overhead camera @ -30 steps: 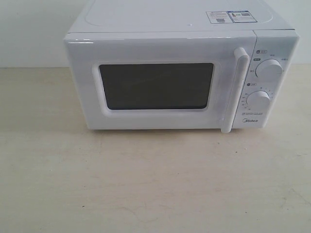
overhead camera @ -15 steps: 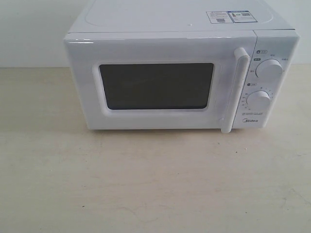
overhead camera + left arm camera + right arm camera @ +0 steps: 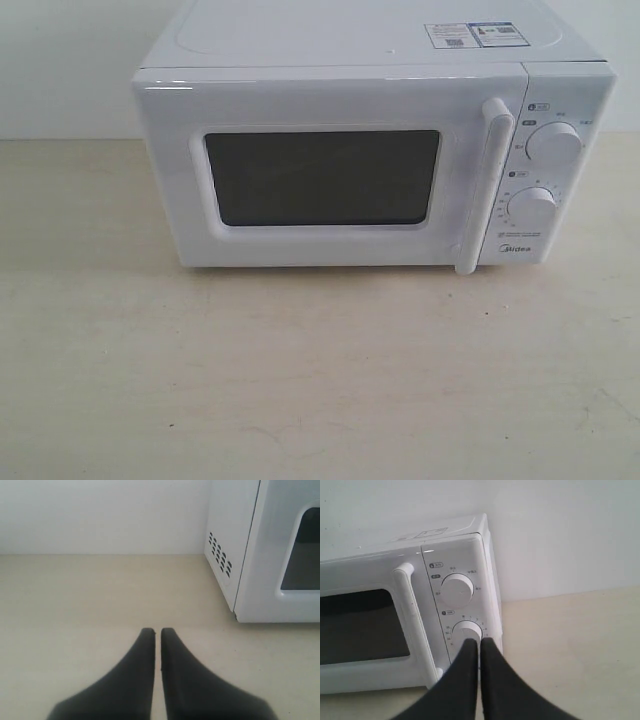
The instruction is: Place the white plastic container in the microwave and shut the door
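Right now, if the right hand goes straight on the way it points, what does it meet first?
Probably the lower knob of the microwave: the shut right hand points straight at it. How far off the knob is, the wrist view cannot tell.

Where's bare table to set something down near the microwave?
Widest bare patch: table in front of the microwave's shut door. Bare strips also left of it, by the vents, and right, past the knobs. Nothing crowded in view.
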`<state>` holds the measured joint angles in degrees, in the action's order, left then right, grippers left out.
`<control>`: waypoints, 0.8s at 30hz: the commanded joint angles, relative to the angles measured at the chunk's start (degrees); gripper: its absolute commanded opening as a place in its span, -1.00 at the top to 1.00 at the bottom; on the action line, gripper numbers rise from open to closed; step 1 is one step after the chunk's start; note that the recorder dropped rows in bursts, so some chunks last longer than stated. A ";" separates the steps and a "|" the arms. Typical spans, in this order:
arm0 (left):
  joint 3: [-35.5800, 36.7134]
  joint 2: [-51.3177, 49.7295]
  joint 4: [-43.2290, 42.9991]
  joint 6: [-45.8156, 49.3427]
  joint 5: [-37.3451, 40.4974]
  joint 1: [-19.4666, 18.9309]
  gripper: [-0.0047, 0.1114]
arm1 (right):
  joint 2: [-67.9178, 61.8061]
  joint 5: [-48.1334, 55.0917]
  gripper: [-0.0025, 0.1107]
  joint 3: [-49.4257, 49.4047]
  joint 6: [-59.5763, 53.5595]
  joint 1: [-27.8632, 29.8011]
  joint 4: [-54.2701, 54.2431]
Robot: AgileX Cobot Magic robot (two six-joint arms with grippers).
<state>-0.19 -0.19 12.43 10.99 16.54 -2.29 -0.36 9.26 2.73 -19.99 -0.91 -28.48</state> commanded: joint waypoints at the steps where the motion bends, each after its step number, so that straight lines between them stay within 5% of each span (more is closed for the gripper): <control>1: 0.19 0.19 0.39 -0.45 0.00 0.25 0.84 | 0.36 -0.92 0.96 -0.07 -6.55 -2.79 0.75; 7: 0.19 0.19 0.39 -0.45 0.00 0.25 0.84 | 0.36 -0.92 0.96 -0.07 -9.07 -3.62 0.65; 14: 0.19 0.19 0.39 -0.45 0.00 0.25 0.84 | 0.36 -0.80 0.96 -0.45 1.02 -3.62 1.35; 24: 0.19 0.19 0.39 -0.45 0.00 0.25 0.84 | 0.36 2.11 0.96 -2.73 21.30 -3.62 26.71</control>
<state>-0.19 -0.19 12.43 10.99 16.54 -2.29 -0.23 10.46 0.22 -2.90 -4.55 -7.26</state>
